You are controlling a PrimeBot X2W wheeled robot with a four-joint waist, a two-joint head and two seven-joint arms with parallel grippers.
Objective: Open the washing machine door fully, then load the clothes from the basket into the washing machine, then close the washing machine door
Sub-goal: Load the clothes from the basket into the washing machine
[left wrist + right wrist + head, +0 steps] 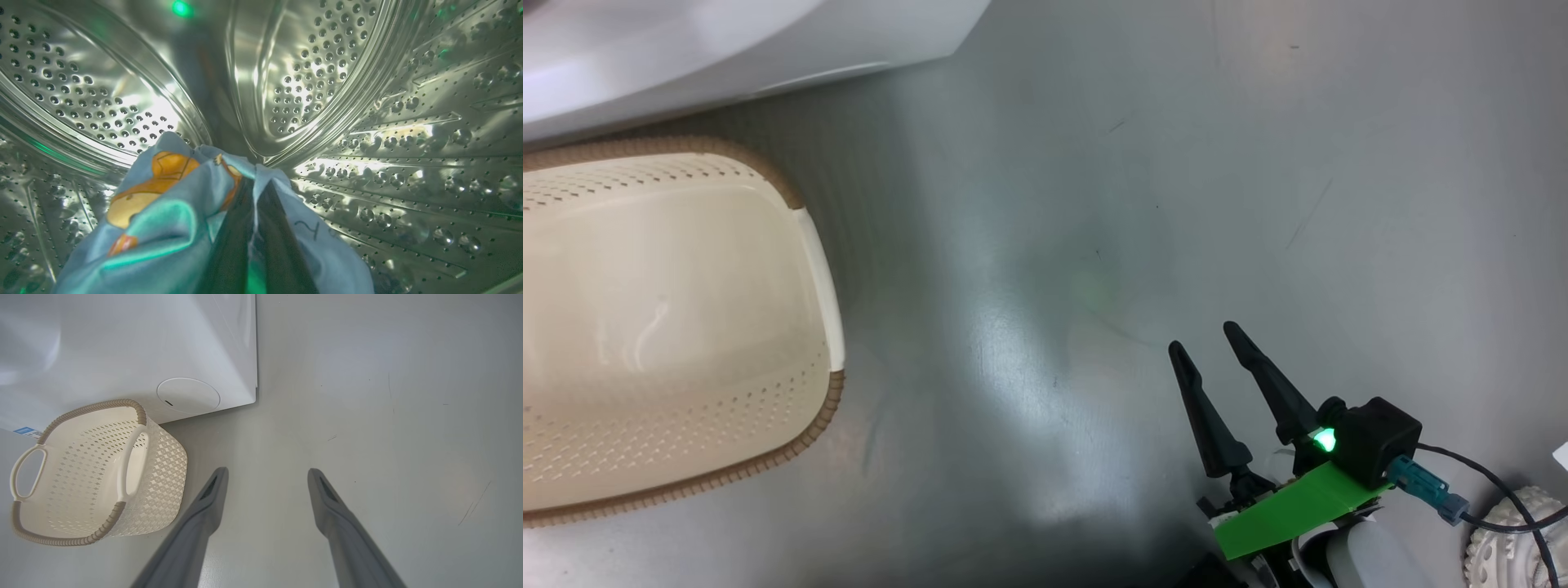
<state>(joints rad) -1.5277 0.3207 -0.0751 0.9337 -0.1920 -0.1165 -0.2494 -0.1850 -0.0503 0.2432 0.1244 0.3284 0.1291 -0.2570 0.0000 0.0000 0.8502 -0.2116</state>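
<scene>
The left gripper [258, 185] reaches inside the steel drum [327, 81] of the washing machine [122, 343], its jaws clamped on the light blue garment [171, 212] printed with bears. The basket [827, 412] stands on the floor [1094, 204] just beside the machine's white front. At the right, the right gripper [1204, 336] hovers above the floor, jaws apart.

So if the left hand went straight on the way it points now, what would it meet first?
Most likely the steel drum wall: the left hand, shut on the light blue garment, points straight at it. Depth is hard to judge.
</scene>
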